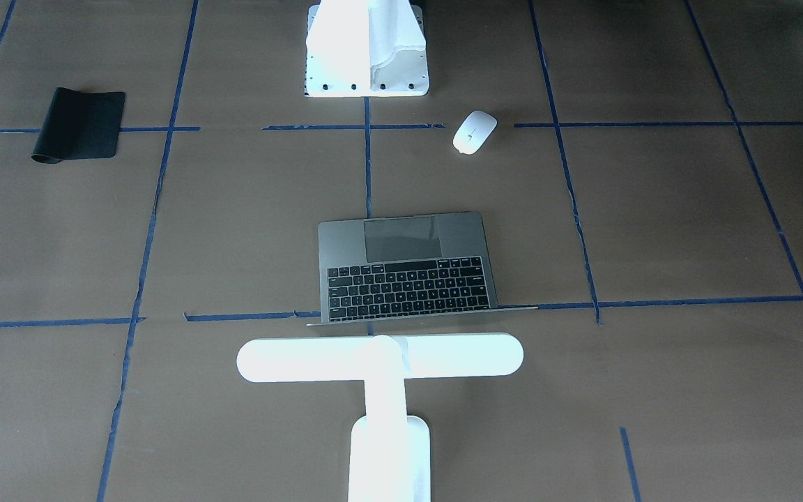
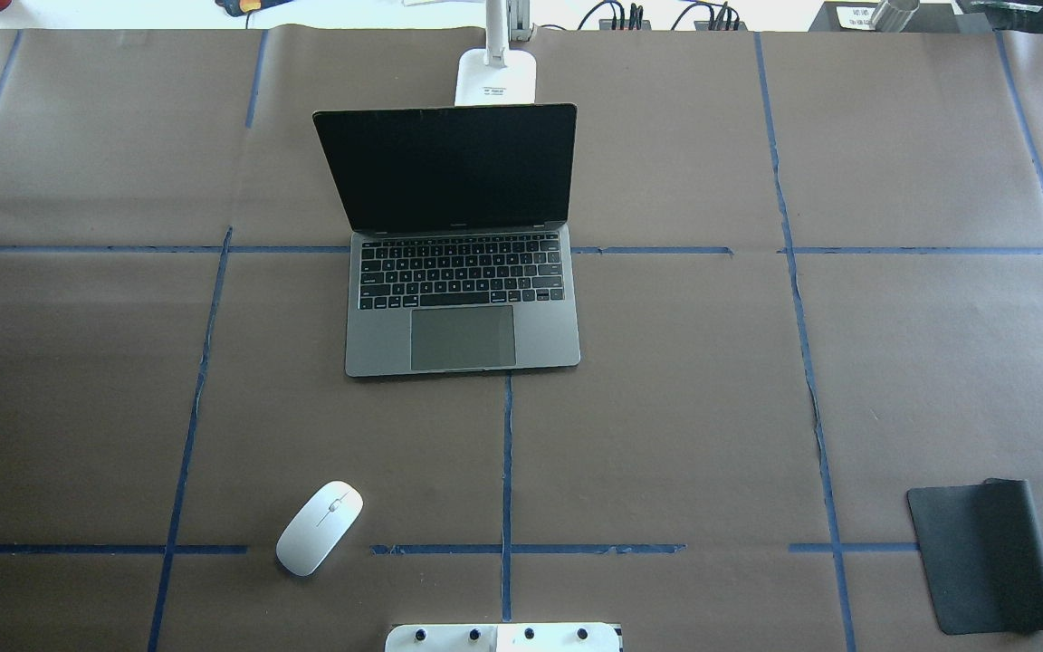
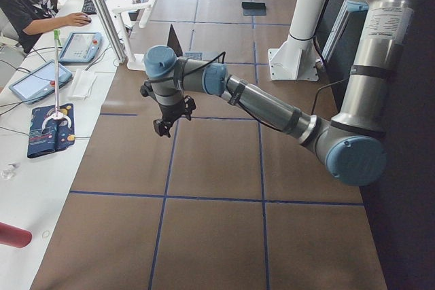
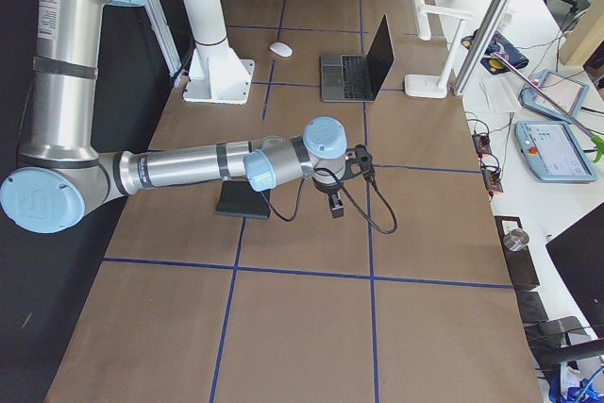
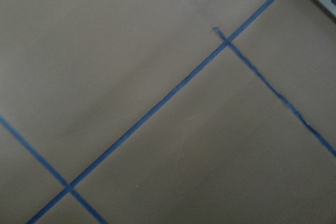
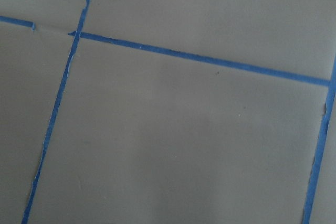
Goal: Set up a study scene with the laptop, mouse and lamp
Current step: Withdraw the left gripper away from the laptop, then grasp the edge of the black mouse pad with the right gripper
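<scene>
Setup seems nearly finished: white T-shaped lamp (image 1: pixel 380 359) behind open dark grey metal laptop (image 2: pixel 463 308), glossy white oval mouse (image 2: pixel 320 527) well apart from it; left claw (image 3: pixel 162 129) and right claw (image 4: pixel 337 209) both stand wide open.

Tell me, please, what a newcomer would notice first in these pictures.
The open laptop sits at the centre of the table, its dark screen facing the robot, with the white lamp standing behind it at the far edge. The mouse lies near the robot's base on its left, and a black mat on its right.

bare paper (image 2: pixel 666 407) separates mouse (image 2: pixel 319 528) and laptop (image 2: pixel 463 317); lamp (image 2: pixel 496 77) crowds laptop's back.
</scene>
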